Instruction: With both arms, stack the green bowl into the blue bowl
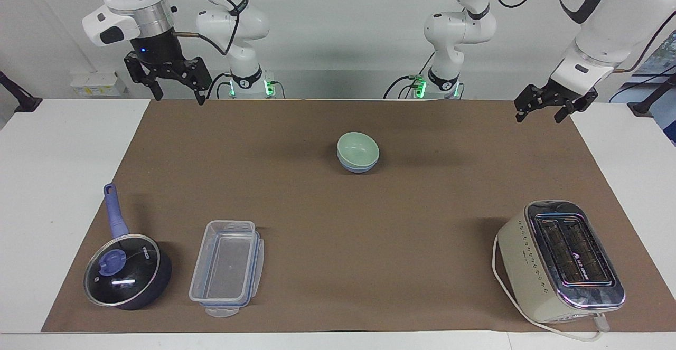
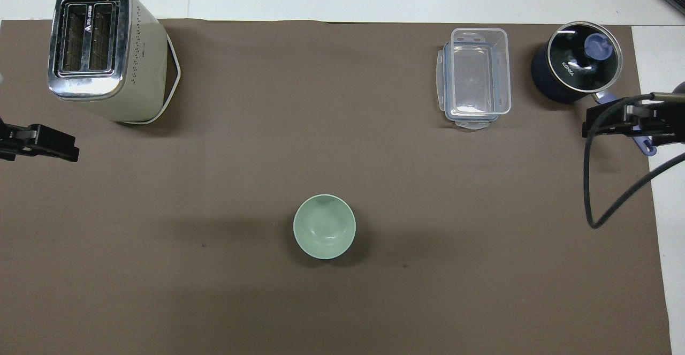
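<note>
Green bowl (image 1: 358,148): sits nested inside the blue bowl, just above the middle of the facing view; in the overhead view (image 2: 324,226) it lies a little below centre and hides the bowl under it.
Blue bowl (image 1: 357,167): only its lower wall shows beneath the green rim, resting on the brown mat (image 1: 369,223).
Right gripper (image 1: 176,91): raised at the upper left of the facing view, over the mat's corner nearest the robots; fingers spread apart, nothing between them. In the overhead view (image 2: 615,122) it shows at the right edge, covering part of the saucepan's handle.
Left gripper (image 1: 544,113): raised at the upper right of the facing view, above the mat's edge; fingers apart and empty. In the overhead view (image 2: 40,142) it pokes in at the left edge.
Saucepan (image 1: 127,271): dark, glass-lidded, blue-handled, at the lower left of the facing view.
Plastic container (image 1: 227,268): clear, rectangular, just beside the saucepan.
Toaster (image 1: 562,260): cream and chrome, lower right of the facing view, its white cord trailing along the mat.
Both grippers: well apart from the stacked bowls.
</note>
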Controlling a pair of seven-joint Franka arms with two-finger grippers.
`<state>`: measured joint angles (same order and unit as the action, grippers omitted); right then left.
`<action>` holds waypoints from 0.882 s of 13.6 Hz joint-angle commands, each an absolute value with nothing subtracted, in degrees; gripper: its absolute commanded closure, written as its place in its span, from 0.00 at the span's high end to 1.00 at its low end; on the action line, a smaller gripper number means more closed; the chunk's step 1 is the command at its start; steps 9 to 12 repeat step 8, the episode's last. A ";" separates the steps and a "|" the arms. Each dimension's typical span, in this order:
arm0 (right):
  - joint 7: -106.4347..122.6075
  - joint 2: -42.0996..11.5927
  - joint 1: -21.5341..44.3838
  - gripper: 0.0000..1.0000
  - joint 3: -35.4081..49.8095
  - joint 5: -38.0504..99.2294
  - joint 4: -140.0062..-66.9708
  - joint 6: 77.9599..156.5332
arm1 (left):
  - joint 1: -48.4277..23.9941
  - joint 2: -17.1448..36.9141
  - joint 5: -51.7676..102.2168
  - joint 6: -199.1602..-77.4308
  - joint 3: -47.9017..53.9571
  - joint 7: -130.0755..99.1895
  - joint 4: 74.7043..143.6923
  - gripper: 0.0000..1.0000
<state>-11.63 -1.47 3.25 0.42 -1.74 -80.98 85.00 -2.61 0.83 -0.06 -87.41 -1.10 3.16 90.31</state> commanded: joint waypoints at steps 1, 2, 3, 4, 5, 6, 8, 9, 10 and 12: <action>-9.23 1.39 1.85 1.00 1.23 -1.05 -84.79 84.29 | -2.37 1.14 -1.05 -86.31 -0.97 3.52 89.47 1.00; -9.23 1.93 1.85 1.00 1.23 -1.05 -85.77 84.29 | -2.37 1.14 -1.05 -86.31 -0.97 3.43 89.39 1.00; -9.14 1.93 1.85 1.00 1.23 -1.05 -85.78 84.29 | -2.37 1.14 -1.05 -86.31 -0.97 3.43 89.47 1.00; -9.23 1.93 1.67 1.00 1.14 -0.71 -85.78 84.37 | -2.37 1.14 -1.05 -86.31 -0.97 3.43 89.47 1.00; -9.14 1.93 1.58 1.00 1.14 -0.18 -85.78 84.37 | -2.37 1.14 -1.05 -86.31 -0.97 3.51 89.47 1.00; -9.14 1.93 1.50 1.00 1.14 0.26 -85.78 84.38 | -2.37 1.06 -1.05 -86.31 -0.97 3.43 89.39 1.00; -9.05 1.93 1.49 1.00 1.14 0.26 -85.78 84.38 | -2.37 1.14 -1.05 -86.31 -0.97 3.52 89.39 1.00; -9.05 1.93 1.49 1.00 1.14 0.26 -85.78 84.38 | -2.37 1.14 -1.05 -86.31 -0.97 3.52 89.39 1.00; -9.05 1.93 1.49 1.00 1.14 0.26 -85.78 84.38 | -2.37 1.14 -1.05 -86.31 -0.97 3.52 89.39 1.00; -9.05 1.93 1.49 1.00 1.14 0.26 -85.78 84.38 | -2.37 1.14 -1.05 -86.31 -0.97 3.52 89.39 1.00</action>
